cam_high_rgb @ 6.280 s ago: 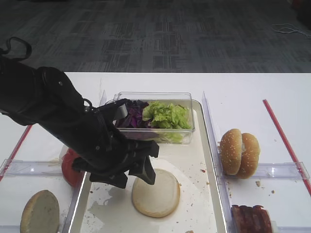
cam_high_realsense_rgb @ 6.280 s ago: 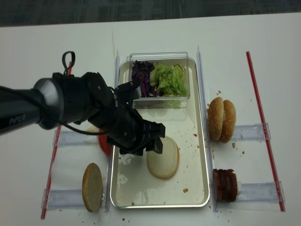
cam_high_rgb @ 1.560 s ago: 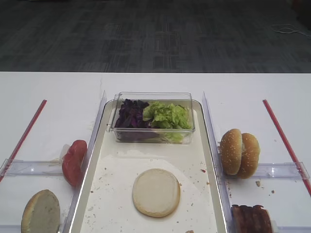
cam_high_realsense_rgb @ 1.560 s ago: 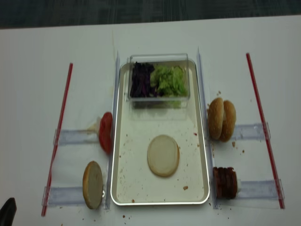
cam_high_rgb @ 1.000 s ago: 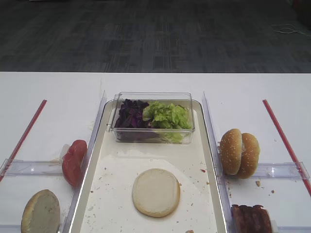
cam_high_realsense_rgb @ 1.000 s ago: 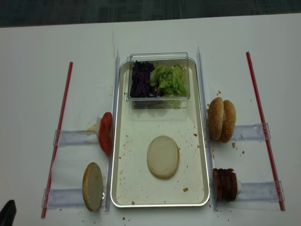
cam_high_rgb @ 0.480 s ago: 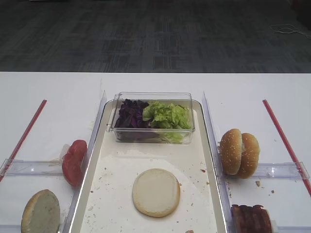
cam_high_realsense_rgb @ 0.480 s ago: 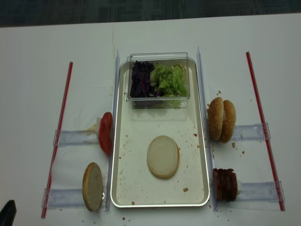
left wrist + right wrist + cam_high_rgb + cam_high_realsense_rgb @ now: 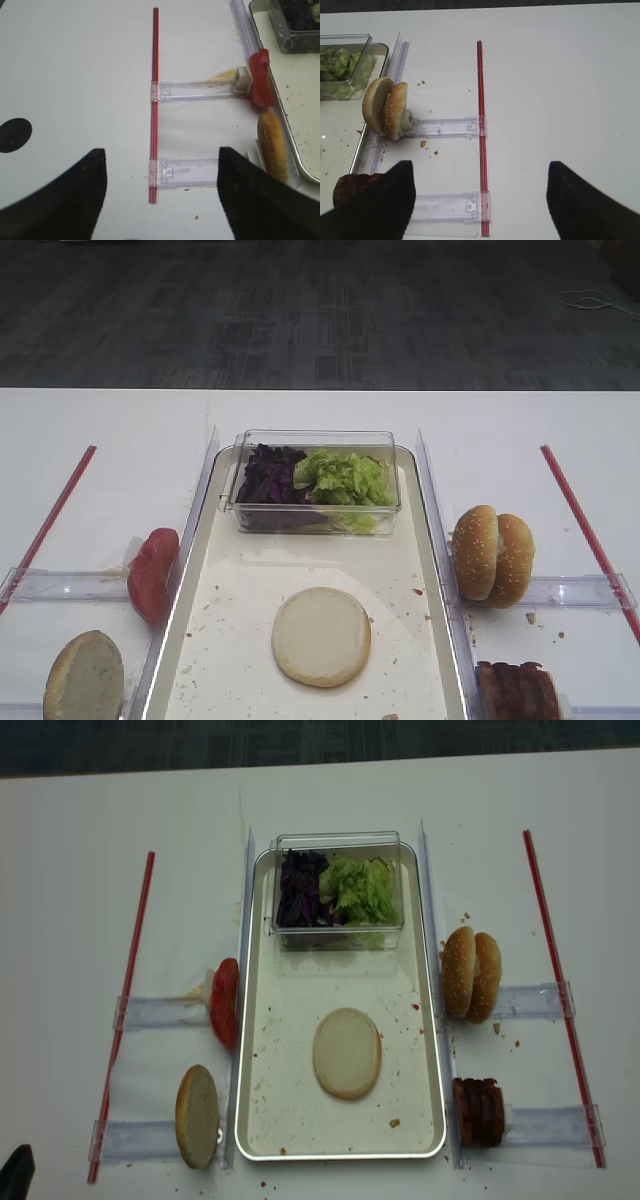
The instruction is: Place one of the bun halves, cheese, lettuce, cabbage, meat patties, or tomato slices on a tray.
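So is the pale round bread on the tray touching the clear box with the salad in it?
Apart. In the overhead exterior view the bun half lies flat on the tray, with a bare strip of tray floor between it and the clear box.

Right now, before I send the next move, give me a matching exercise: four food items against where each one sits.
Things:
1. bun half
2. tomato slices
3. meat patties
4. lettuce

Places:
A. off the tray's right edge, near corner
B. in the clear plastic box
C. flat on the tray floor
D. off the tray's left edge

Pairs: 1-C, 2-D, 3-A, 4-B
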`<state>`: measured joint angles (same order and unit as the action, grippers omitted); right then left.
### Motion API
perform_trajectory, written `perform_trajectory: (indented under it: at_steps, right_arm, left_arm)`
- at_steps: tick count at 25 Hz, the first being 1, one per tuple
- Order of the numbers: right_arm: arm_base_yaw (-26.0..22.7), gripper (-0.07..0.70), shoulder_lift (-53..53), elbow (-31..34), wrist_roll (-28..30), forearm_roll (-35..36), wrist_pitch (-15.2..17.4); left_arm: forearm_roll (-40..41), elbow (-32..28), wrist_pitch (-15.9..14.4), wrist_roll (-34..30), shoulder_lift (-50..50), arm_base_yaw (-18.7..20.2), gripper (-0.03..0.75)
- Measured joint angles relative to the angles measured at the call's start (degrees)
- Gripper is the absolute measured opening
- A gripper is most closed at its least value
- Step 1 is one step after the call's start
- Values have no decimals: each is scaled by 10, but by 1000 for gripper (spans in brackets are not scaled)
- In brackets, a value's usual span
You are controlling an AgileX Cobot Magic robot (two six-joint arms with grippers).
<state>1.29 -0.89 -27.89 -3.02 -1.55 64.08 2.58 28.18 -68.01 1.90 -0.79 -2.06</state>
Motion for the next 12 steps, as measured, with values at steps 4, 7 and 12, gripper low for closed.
perform_trajectory:
  at_steps: [4, 7, 12]
  right_arm:
    - [0, 580, 0, 0, 0, 0, 0]
    - [0, 580, 0, 0, 0, 0, 0]
    - [0, 580, 0, 0, 0, 0, 0]
  left_arm:
    - [0, 0, 0, 0, 0, 0, 470]
    - [0, 0, 0, 0, 0, 0, 470]
    - [0, 0, 0, 0, 0, 0, 470]
